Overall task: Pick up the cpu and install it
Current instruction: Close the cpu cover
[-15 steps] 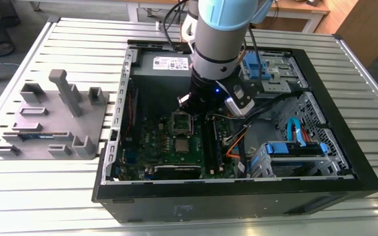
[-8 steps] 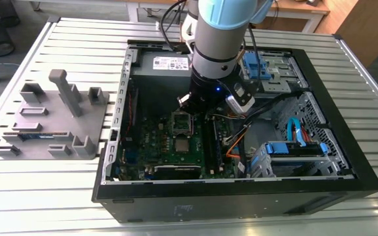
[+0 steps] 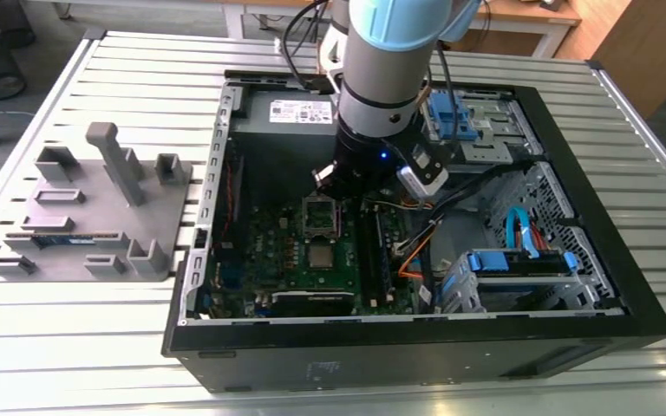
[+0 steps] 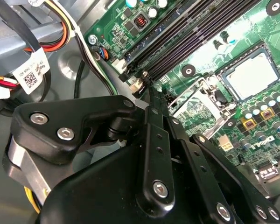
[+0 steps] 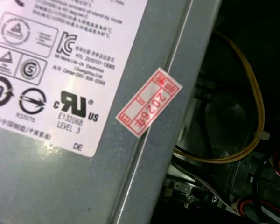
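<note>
In the exterior view I have the arm reaching down into the open computer case (image 3: 426, 355), which lies on its side on the slatted table (image 3: 67, 347). The gripper (image 3: 336, 192) hangs low over the motherboard (image 3: 270, 238), at the end of the socket's hinged frame (image 3: 320, 217) that lies toward the power supply box (image 3: 298, 111). The cpu (image 3: 323, 256) lies flat just past the frame's other end, apart from the gripper. I judge it is seated in its socket, with the frame open so the chip could go in. A grey parts fixture (image 3: 90, 217) sits outside the case, on the exterior view's left.

In the second wrist view the fingers (image 4: 155, 135) are drawn together to a narrow point, and I see nothing between them. Their tips hover beside a corner of the hinged frame (image 4: 196, 108), by the ends of the black memory slots (image 4: 196, 35). The cpu (image 4: 252, 77) shows as a pale silver square, level in its surround and untouched. I take the closed tips as set for pressing, not for carrying.

In the first wrist view the power supply box (image 5: 60, 154) is very close, with a red-and-white sticker (image 5: 149, 102) on its edge and a yellow wire (image 5: 252, 116) looping beside it. That tells me the wrist is deep in the case.
</note>
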Available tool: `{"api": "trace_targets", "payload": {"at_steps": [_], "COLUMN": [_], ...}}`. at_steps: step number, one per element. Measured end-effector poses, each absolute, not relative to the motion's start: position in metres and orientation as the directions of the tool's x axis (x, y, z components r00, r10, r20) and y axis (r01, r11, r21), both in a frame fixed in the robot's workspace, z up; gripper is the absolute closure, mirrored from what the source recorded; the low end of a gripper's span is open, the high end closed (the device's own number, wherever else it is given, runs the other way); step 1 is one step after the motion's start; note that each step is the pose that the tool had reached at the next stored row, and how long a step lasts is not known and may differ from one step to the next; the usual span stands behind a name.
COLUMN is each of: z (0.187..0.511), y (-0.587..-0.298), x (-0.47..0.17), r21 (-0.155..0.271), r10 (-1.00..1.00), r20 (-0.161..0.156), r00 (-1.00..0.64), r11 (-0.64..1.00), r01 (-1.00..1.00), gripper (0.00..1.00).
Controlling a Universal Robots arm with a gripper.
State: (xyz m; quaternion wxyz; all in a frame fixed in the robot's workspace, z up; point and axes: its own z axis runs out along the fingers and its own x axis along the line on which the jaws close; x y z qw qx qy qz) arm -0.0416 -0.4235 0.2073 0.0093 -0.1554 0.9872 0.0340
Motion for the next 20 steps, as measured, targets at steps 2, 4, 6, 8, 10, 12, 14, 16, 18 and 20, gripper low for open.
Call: {"api": "trace_targets", "payload": {"at_steps": [2,4,6,8,10,12,14,16,18,20], "z": [0.2069,0.2066,0.2062,0.2054,0.2050,0.2049,0.2048,0.2048,0.2048,0.2048], "y": [-0.4228,-0.4225,-0.4225,-0.4224,-0.4224,-0.4224,-0.4230,-0.4238,-0.4249,-0.4259], "x": [-0.0415,-0.0416,-0.0416,-0.0416,-0.0417,-0.0417,-0.0417,-0.0419,-0.0418,-0.0419], "r21": [0.065,0.066,0.067,0.070,0.073,0.081,0.092,0.094,0.095,0.096], "r10": [-0.306,-0.306,-0.306,-0.306,-0.306,-0.306,-0.305,-0.305,-0.305,-0.305], "r20": [-0.029,-0.029,-0.030,-0.031,-0.032,-0.034,-0.038,-0.039,-0.039,-0.039], "r00": [-0.952,-0.952,-0.952,-0.952,-0.952,-0.952,-0.952,-0.952,-0.952,-0.952], "r11": [0.949,0.949,0.949,0.949,0.949,0.948,0.947,0.947,0.947,0.947], "r01": [-0.308,-0.307,-0.307,-0.307,-0.307,-0.307,-0.308,-0.307,-0.308,-0.307], "gripper": [0.89,0.89,0.89,0.89,0.89,0.89,0.89,0.89,0.89,0.89]}}
